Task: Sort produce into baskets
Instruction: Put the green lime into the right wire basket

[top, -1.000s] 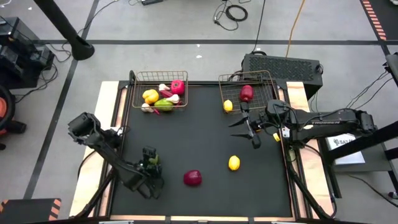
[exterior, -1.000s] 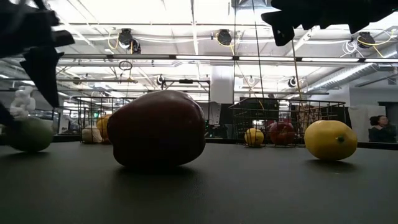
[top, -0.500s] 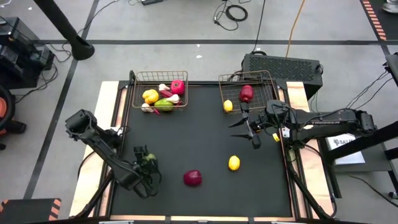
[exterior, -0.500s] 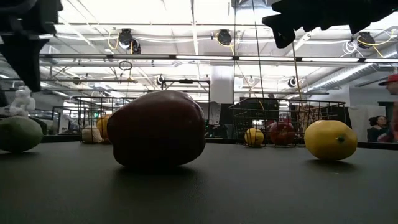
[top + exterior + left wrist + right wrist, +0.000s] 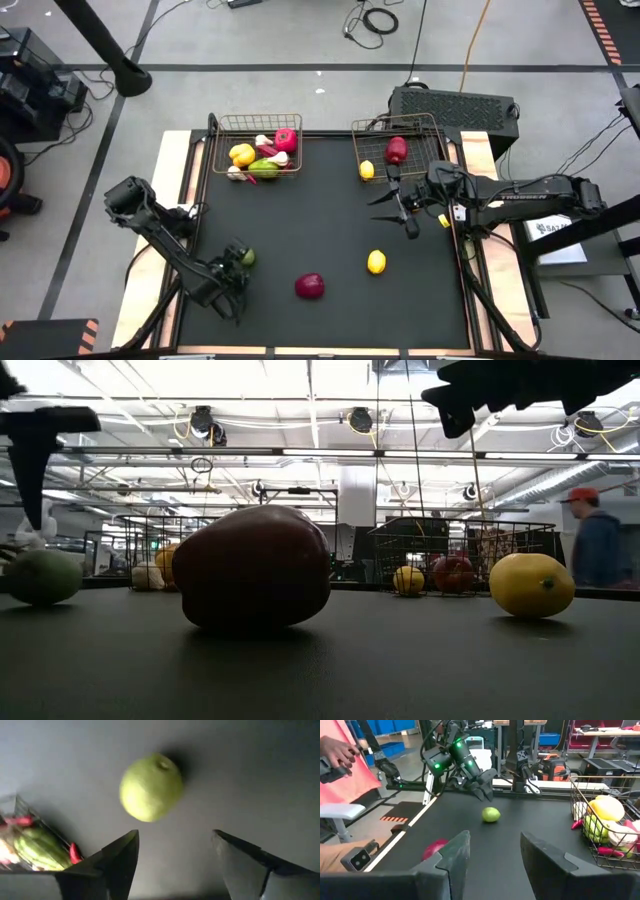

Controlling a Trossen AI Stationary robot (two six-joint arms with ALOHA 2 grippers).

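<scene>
Left pincer (image 5: 232,292) has pulled back off the green lime (image 5: 246,258), jaws apart, lime loose on the table (image 5: 330,225). Left basket (image 5: 222,128): yellow pepper, greens etc. Right basket (image 5: 432,124): apple, lemon. Right pincer (image 5: 402,207) hovers near it, fingers spread, nothing held.

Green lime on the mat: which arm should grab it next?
Left. The left gripper hovers right beside the green lime, jaws open, with the lime just ahead of them in its wrist view. The right gripper sits across the mat near the right basket.
</scene>
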